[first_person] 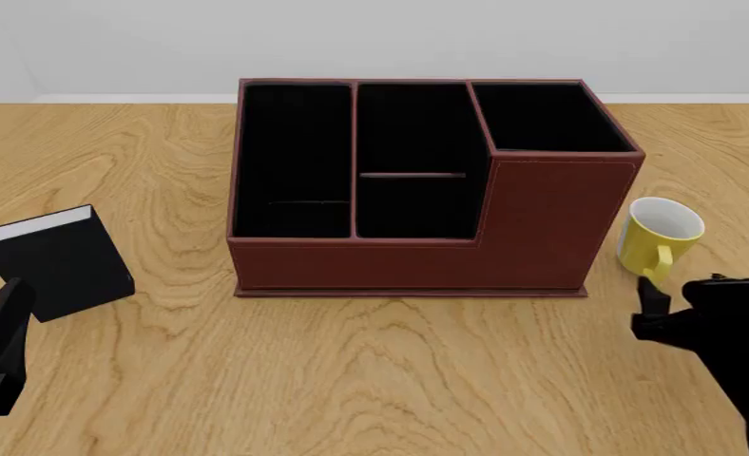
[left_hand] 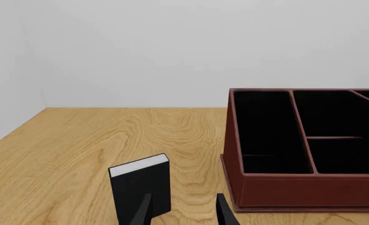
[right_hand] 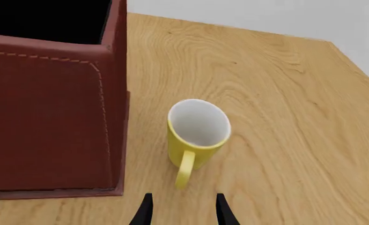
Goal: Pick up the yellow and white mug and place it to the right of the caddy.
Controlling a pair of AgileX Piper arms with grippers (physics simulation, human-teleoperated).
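The yellow and white mug (first_person: 662, 234) stands upright right of the caddy (first_person: 419, 180); the right gripper (right_hand: 182, 210), jaws narrowly apart and empty, sits just behind its handle — placement looks done, retreat next.

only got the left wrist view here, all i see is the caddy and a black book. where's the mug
Observer: The yellow and white mug stands upright on the table, just right of the caddy, apart from it.
Operator: which way is the handle
Observer: It points back toward the arms' side, at the right pincer.
Operator: is the right pincer holding it
Observer: No. Its fingers are apart, just short of the handle, nothing between them.
Operator: anything inside the mug
Observer: Nothing that shows; the right wrist view has only the white inside.
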